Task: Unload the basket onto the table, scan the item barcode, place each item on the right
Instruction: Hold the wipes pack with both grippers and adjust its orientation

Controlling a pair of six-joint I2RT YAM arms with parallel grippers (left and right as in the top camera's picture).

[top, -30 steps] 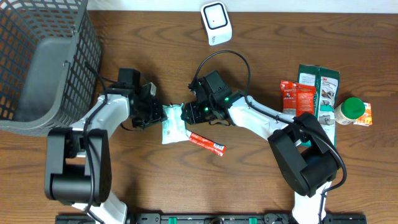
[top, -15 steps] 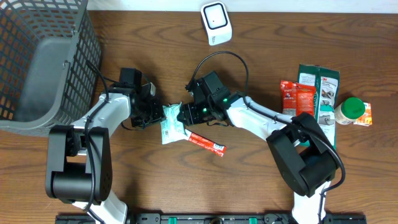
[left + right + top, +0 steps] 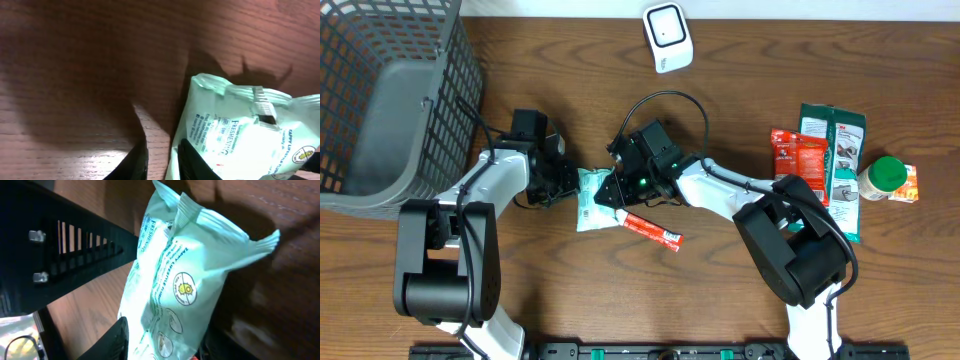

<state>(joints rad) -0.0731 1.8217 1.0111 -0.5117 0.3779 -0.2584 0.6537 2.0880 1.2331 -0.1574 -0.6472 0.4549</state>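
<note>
Below scanner (image 3: 667, 35): wipes packet (image 3: 592, 196), shifted left; left jaws pinching its edge, right jaws still part open; scan pending.

The overhead camera looks straight down from high up. It takes in the whole brown wooden surface (image 3: 620, 300), from the grey wire basket (image 3: 420, 60) on the left to the white jar with a green lid (image 3: 887, 175) at the right.

The left wrist camera sits very close to the surface (image 3: 75, 50). It looks past its own jaws at the bottom edge onto one end of the pale green printed plastic pouch (image 3: 240, 130).

The right wrist camera is just as close and tilted, with the same pouch (image 3: 180, 280) filling its middle.

All three views share that pouch (image 3: 595, 195) and the wood around it.
</note>
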